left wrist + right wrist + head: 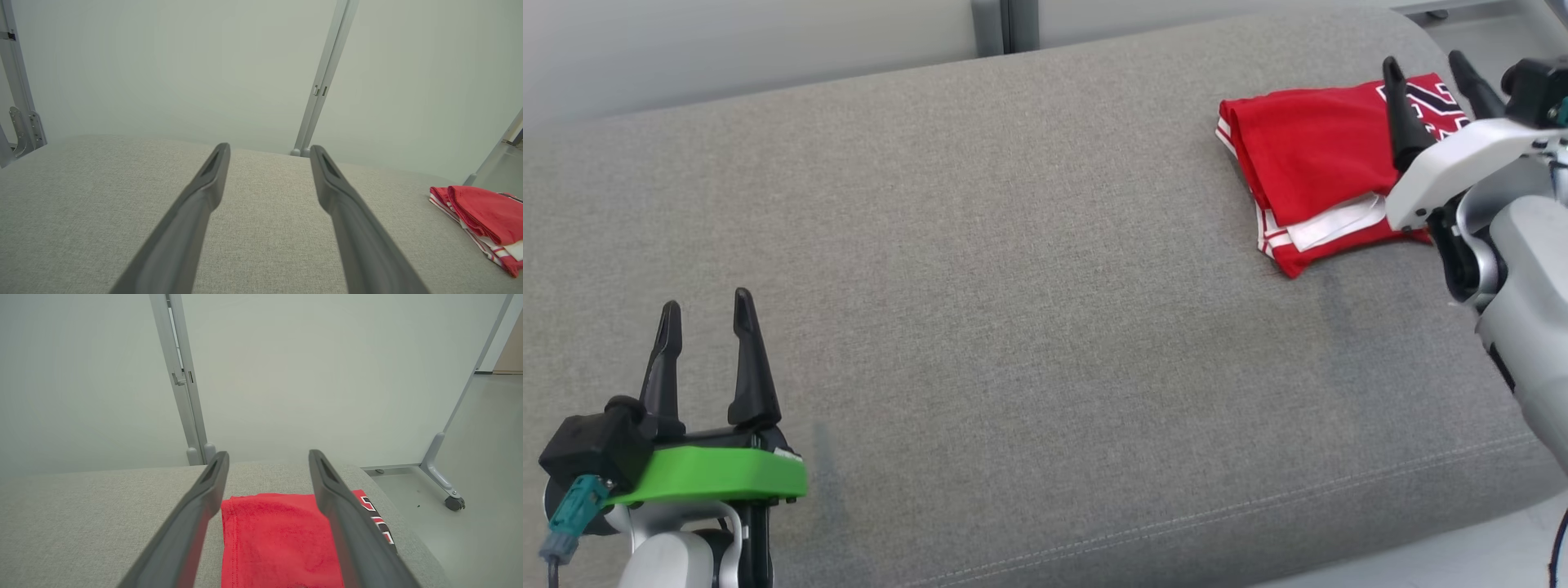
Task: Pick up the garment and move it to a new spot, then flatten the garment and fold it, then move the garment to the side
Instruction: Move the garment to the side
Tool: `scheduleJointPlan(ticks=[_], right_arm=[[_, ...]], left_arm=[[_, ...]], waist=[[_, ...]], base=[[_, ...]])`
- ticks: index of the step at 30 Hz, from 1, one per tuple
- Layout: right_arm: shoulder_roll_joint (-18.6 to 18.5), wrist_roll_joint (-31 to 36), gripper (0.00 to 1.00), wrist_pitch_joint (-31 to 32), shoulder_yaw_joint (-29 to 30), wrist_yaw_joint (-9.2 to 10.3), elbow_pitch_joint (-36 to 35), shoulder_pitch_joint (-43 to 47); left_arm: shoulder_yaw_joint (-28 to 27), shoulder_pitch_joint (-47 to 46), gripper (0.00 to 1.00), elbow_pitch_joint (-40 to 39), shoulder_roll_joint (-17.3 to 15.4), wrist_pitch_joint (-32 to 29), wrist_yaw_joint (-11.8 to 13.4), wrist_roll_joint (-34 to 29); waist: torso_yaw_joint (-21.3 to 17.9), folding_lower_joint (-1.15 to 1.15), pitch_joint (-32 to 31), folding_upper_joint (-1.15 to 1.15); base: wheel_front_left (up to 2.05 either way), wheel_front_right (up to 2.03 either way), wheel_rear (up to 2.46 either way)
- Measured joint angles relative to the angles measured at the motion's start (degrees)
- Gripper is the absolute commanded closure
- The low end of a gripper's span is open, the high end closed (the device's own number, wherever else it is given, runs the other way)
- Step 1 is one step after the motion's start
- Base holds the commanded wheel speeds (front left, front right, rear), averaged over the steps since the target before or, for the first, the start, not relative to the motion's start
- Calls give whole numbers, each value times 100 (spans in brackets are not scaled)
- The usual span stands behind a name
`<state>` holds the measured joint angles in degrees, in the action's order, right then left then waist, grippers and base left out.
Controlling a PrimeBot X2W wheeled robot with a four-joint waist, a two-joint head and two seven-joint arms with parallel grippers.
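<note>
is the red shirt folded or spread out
Folded. The red shirt lies as a compact rectangle on the grey cushion, with several layers and white trim stacked one over another at its edges.

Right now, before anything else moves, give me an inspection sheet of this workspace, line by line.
Surface: grey fabric cushion, flat, stitched along the front edge.
Job's things: red garment, folded, at the cushion's far right end.
Clutter: nothing seen.
Tools: left tool open over bare cushion, near left; right tool open, fingers above the garment, gripping nothing.
Cables: cable with a teal plug at the left wrist.
Surroundings: pale partition panels; a caster under one frame.
</note>
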<state>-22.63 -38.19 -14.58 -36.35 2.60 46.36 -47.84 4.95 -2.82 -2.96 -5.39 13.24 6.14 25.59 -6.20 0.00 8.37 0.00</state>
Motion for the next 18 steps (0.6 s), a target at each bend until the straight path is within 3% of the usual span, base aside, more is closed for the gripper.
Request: scheduleJointPlan(ticks=[7,18], right_arm=[[149,0,0,0,499,211,-1005,605],[378,768,0,0,448,389,-2136,1699]], left_arm=[[-51,215,0,112,56,48,44,-118],[-41,427,0,313,82,51,53,-336]], waist=[[98,0,-229,0],[199,0,-457,0]], base=[[0,0,0],[0,0,0]])
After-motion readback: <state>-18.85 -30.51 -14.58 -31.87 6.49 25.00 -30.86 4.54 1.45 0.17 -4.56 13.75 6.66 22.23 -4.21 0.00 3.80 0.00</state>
